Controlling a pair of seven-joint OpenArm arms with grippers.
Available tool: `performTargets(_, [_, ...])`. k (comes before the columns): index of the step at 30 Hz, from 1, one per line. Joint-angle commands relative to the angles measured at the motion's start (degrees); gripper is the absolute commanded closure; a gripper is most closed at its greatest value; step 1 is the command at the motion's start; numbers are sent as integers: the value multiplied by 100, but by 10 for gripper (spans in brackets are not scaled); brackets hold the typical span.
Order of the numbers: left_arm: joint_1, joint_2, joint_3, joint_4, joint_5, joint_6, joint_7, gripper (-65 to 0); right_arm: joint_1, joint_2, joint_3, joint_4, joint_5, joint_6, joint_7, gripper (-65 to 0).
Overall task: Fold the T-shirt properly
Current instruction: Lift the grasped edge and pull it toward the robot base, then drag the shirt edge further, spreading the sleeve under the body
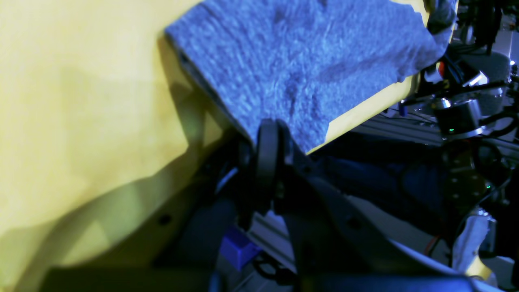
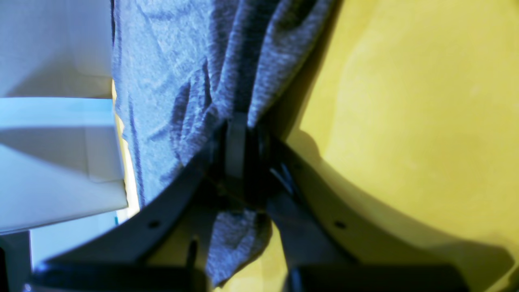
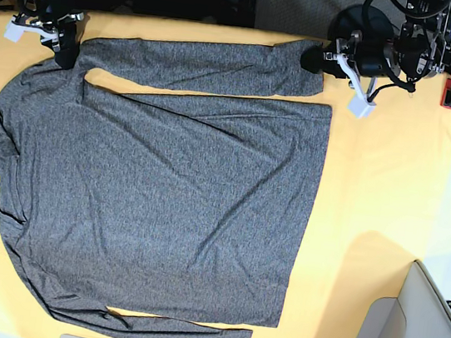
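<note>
T-shirt of thin heather-grey knit, long-sleeved [image 3: 177,187], lies widely spread over the yellow worktop [image 3: 375,240], with a long narrow band of it lying along the worktop's robot-side edge. Near that edge the black left hand [image 1: 272,129] is clenched on one end of the band and the black right hand [image 2: 248,123] pinches a bunched part towards the other, so the step looks like an early fold being set up; the next move probably calls for both hands to lift together and carry the fabric evenly towards the worktop's middle, keeping it taut between them
</note>
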Motion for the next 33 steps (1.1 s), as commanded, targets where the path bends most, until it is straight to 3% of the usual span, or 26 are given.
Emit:
performTargets(1, [19,-39,-7,263,-103,-39,47,-4,-142,31,52,5,-419,-194,-47,-7])
performTargets(9, [63,-39,-16,781,-95,-4,47,-4,-221,22,52,102,-411,-194,-451,-6])
performTargets(25, [142,-39,-16,808,-95,-21,39,-4,-493,233,492,603,-419,-194,-469,-6])
performTargets(33, [142,-206,-16,1476,-95,-4,39,-4,-458,242,456,612,-446,-194,-469,-6])
